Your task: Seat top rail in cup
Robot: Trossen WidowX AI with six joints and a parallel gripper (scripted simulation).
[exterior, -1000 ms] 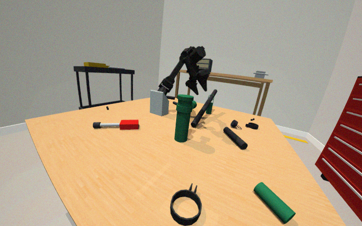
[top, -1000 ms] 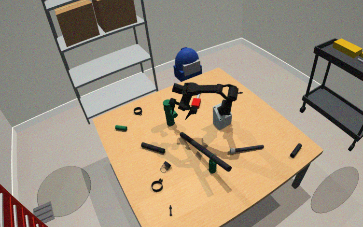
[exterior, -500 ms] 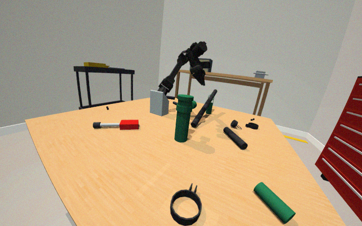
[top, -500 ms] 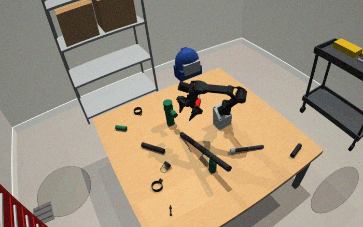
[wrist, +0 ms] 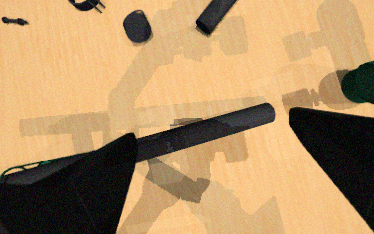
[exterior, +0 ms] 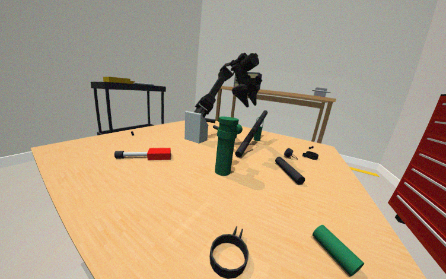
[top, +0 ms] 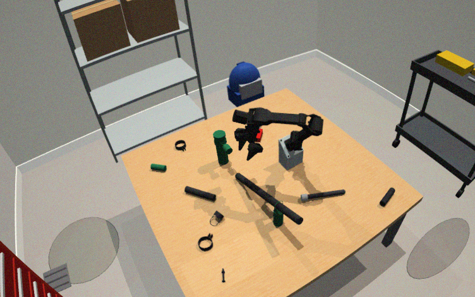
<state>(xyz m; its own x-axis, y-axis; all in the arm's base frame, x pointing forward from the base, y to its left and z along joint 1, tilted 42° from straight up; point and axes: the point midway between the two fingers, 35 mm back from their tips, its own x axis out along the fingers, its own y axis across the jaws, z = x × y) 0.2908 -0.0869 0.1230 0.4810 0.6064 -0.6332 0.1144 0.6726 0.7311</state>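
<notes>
The black top rail (top: 261, 193) (exterior: 252, 133) (wrist: 204, 128) passes through the thin loop cap (top: 275, 208) on the short green post (top: 277, 219) (exterior: 258, 135). Its near end is free and lower than the far end in the exterior view. The big green post (top: 222, 157) (exterior: 223, 159) stands upright, with the brace band (exterior: 226, 133) high under its cap. The rail-end cup (top: 227, 148) (exterior: 239, 129) (wrist: 365, 84) hangs on the band; a gap separates it from the rail's end. My gripper (top: 244, 153) (exterior: 251, 104) (wrist: 211, 128) is open and empty, above the rail. Any table contact under the rail's end is unclear.
A loose black tube (top: 199, 193) (exterior: 289, 170), a green tube (top: 158, 167) (exterior: 337, 249) and black ring bands (top: 205, 243) (exterior: 229, 256) lie around. A black rod with a grey end (top: 324, 194) lies near the arm's base (top: 290, 157). A red-ended tool (exterior: 159, 154) lies behind the big post.
</notes>
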